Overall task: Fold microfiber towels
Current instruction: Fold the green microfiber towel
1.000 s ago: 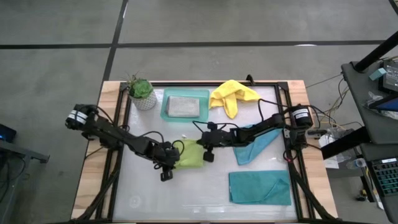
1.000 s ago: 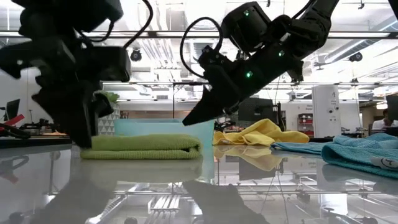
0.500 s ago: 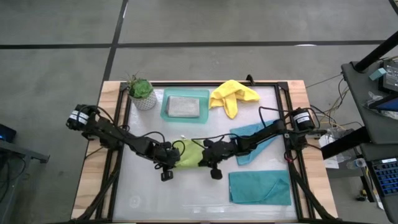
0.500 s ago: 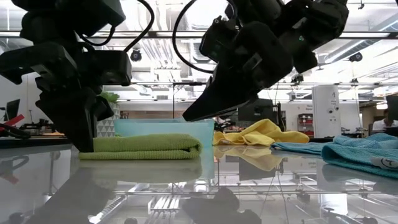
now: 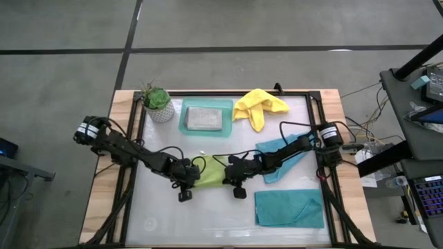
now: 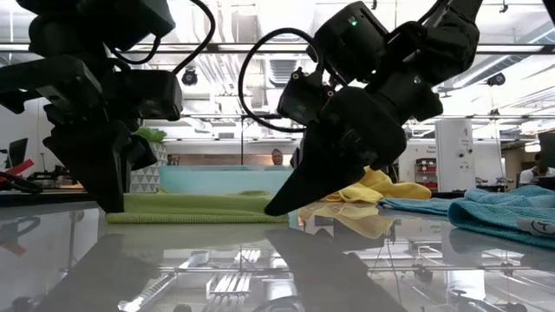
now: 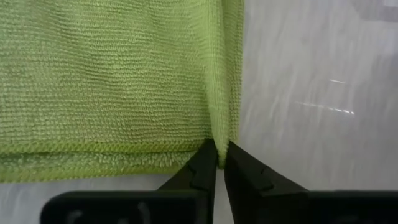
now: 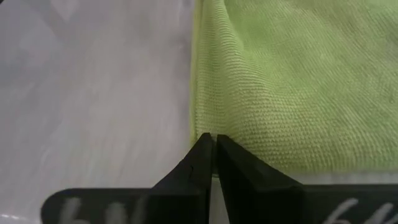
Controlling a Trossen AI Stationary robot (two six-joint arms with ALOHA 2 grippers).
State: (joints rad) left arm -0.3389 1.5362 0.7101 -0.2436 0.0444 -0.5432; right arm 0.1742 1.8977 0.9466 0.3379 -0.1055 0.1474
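Up near the table's far edge, the mint-green tray [image 5: 206, 117] holds a folded grey towel [image 5: 204, 117], with the potted plant [image 5: 157, 102] beside it. Mid-table, the lime green towel [image 5: 210, 171] lies flat between both arms: the left gripper [image 7: 218, 163] pinches one corner, and the right gripper [image 8: 211, 155] is clamped tight at the opposite edge. Yellow towel [image 5: 257, 105] and two teal towels [image 5: 289, 208] lie apart.
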